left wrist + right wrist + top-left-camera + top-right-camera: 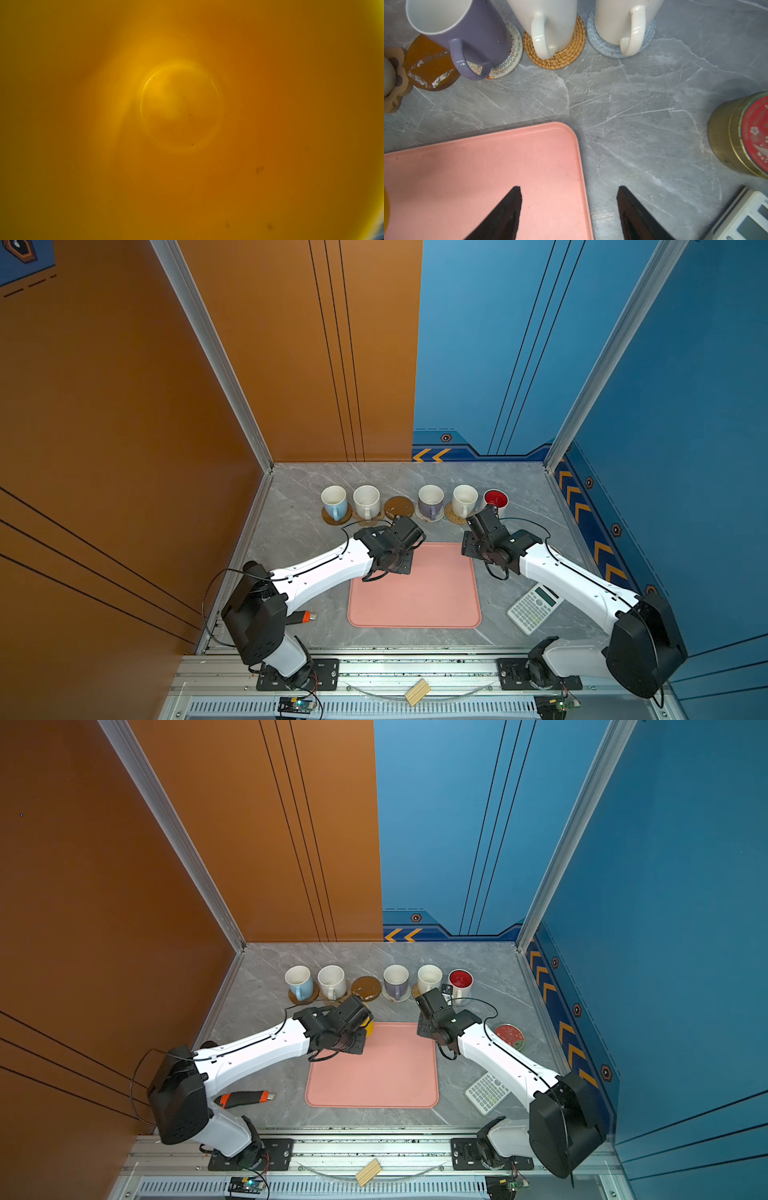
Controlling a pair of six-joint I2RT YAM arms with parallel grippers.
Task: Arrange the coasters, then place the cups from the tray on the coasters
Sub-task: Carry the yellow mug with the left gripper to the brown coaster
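Five cups stand on coasters in a back row: light blue [333,499], speckled white [366,499], lavender [430,499] on cream woven [512,47], plain white [464,498] on rattan [571,56], and red-inside [495,499] on blue-grey woven [602,45]. A brown disc coaster [399,507] lies bare between them. My left gripper [353,1011] is shut on the yellow cup [368,1027] at the far left corner of the pink tray [415,597]. The cup's inside [180,108] fills the left wrist view. My right gripper [569,197] hangs open and empty over the tray's far right corner.
A white calculator [534,608] lies right of the tray under my right arm. A red-topped tin [509,1036] stands behind it. A black and orange tool [245,1098] lies at the front left. Walls close in the back and both sides.
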